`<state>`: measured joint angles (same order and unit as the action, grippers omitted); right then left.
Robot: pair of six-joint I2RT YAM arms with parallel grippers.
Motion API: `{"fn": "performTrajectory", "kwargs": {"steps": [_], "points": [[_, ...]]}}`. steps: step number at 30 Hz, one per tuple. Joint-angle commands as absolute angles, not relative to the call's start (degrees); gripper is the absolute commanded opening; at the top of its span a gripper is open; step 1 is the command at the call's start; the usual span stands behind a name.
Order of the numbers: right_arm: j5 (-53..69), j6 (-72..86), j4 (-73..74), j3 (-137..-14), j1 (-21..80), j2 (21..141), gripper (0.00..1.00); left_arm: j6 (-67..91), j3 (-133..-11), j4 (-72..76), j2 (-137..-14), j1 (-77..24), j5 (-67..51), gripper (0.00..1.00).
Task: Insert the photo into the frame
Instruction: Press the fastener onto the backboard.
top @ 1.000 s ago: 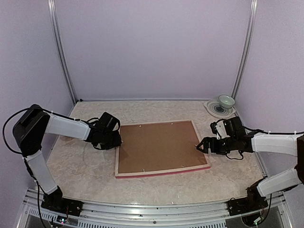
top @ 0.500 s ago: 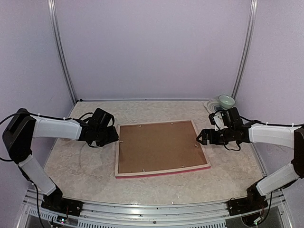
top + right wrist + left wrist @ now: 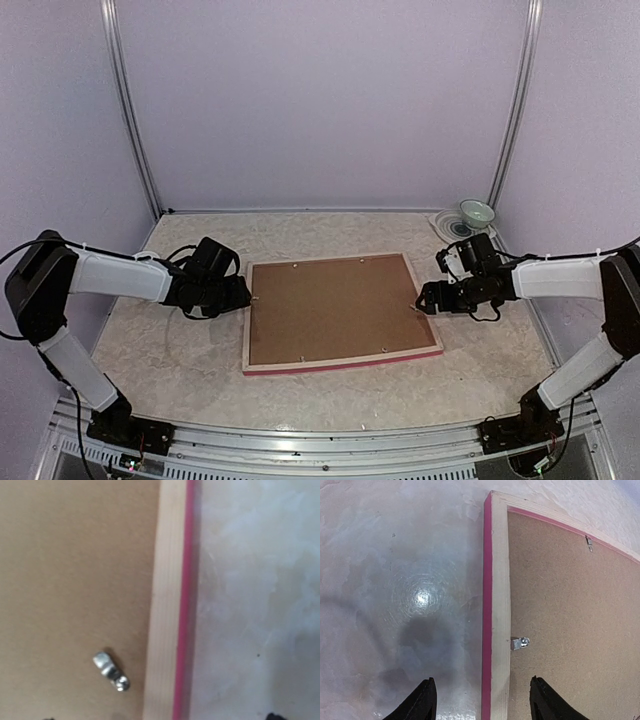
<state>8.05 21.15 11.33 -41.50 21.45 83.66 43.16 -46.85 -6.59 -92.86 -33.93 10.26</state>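
On the table (image 3: 170, 350) the frame (image 3: 340, 361) lies face down, pale wood up and pink along the edges, with the brown backing board (image 3: 335, 308) sitting in it. Left gripper (image 3: 243, 296) has its jaws apart, straddling the left rail. Right gripper (image 3: 424, 300) is spread wide over the right rail. Neither is holding anything. If lifting's next, I'd pinch both rails together and level, clear of the metal clips (image 3: 520, 643). The photo's nowhere in sight, maybe under the board, can't tell. The right fingertips are nearly cropped out.
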Motion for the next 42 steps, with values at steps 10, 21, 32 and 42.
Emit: {"fn": "performTrajectory", "kwargs": {"steps": [10,21,32,42], "points": [[4.3,20.22,10.64,-46.06,20.83,90.3,0.83,42.17,-45.4,-3.78,-94.51,-35.63,9.23,0.63],[4.5,19.53,10.72,-47.72,20.84,93.2,0.79,42.34,-45.12,-3.43,-95.77,-36.3,8.97,0.63],[6.22,19.77,9.56,-47.57,21.52,94.76,0.77,42.45,-45.04,-2.99,-96.5,-36.36,9.04,0.63],[4.83,20.48,9.25,-48.14,21.79,96.34,0.76,42.54,-44.25,-2.33,-96.77,-36.39,8.88,0.63]]}}
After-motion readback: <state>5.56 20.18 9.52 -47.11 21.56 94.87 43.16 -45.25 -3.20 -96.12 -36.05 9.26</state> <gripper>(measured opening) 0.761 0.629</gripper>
